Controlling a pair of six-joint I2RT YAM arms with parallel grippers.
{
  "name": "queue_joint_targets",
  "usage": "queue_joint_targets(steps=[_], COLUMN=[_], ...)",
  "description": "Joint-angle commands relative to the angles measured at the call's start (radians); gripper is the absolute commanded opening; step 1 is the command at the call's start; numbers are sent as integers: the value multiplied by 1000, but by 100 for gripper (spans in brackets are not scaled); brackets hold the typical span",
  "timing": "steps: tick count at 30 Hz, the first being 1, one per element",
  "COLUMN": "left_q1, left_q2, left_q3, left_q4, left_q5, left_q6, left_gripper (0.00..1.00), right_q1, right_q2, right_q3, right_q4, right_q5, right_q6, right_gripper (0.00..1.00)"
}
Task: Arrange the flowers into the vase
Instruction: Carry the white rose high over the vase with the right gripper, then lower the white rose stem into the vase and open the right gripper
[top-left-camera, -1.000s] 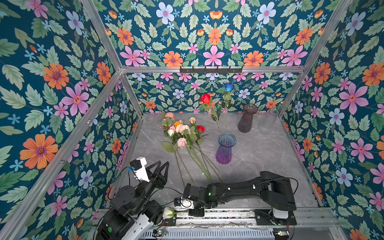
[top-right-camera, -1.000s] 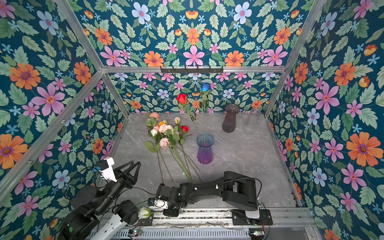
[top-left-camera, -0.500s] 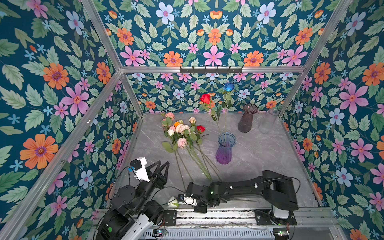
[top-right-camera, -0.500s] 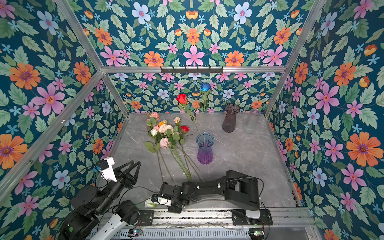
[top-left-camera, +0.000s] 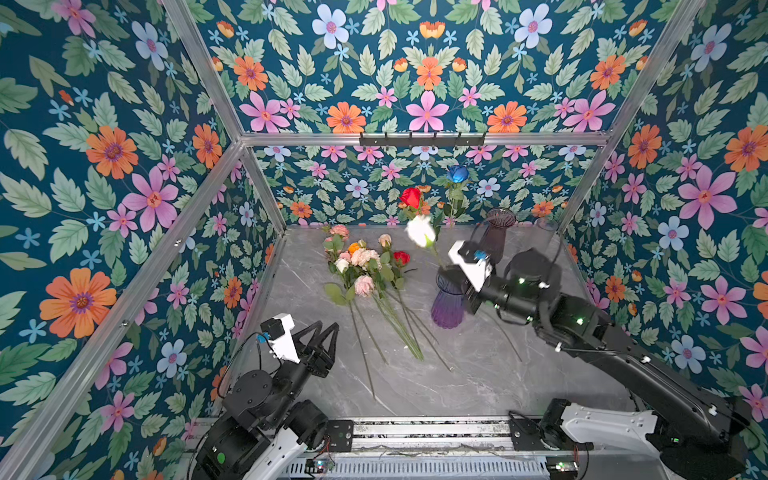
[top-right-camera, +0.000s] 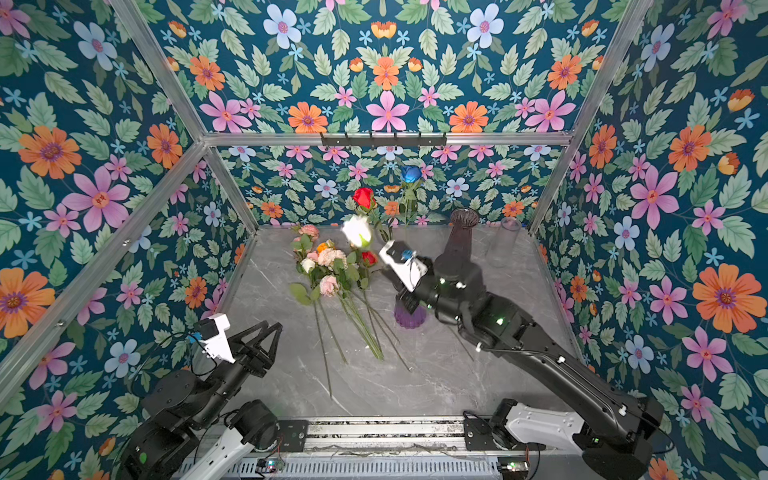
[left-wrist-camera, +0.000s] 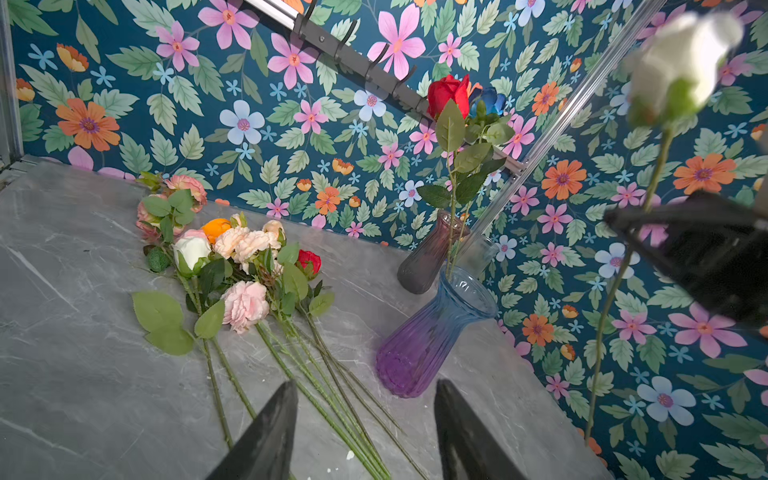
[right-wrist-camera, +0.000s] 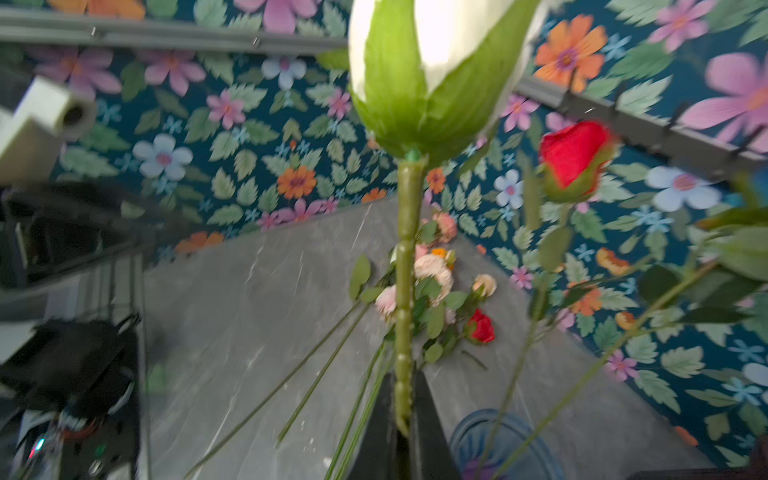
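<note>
left claw (top-left-camera: 327, 326): lower left, open, holds nothing | flowers (top-left-camera: 365, 270): heap lying on the table (top-left-camera: 478, 374), middle | right claw (right-wrist-camera: 402, 386): pinched tight on white rose (top-left-camera: 420, 232) stem, near purple vase (top-left-camera: 446, 309), right of middle | red rose (top-left-camera: 411, 196), blue rose (top-left-camera: 457, 173): stand in the vase, upper middle

My left arm (top-left-camera: 266, 388) sits folded near-left, left gripper (top-left-camera: 325, 332) half-spread. My right arm (top-left-camera: 582, 328) stretches far and raised, right gripper (top-left-camera: 448, 277) clamped tight.

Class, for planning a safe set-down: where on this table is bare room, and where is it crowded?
Bare: table front, between stem ends and rail; also the left edge beside the flower pile. Crowded: the middle, pile beside purple vase.
</note>
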Motion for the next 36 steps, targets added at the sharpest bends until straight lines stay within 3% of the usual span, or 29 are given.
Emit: queue_joint_targets(steps=[1, 10, 16, 27, 31, 36], left_q1=[1, 1, 1, 1, 1, 1], left_q2=[15, 8, 10, 22, 17, 25], left_q3=[2, 2, 2, 4, 4, 3], left_q4=[25, 22, 22, 17, 16, 16], left_q5=[7, 1, -2, -14, -19, -17], left_q6=[2, 0, 0, 1, -1, -1], left_gripper=[56, 56, 56, 56, 56, 56], right_q1=[-83, -190, -265, -286, -286, -287], right_q2=[56, 230, 270, 455, 424, 316], right_q3=[122, 360, 318, 566, 434, 79], right_q4=[25, 112, 402, 395, 448, 608], right_q5=[-71, -113, -247, -294, -290, -236], right_q6=[65, 133, 261, 293, 294, 306], right_gripper=[0, 0, 0, 0, 0, 0])
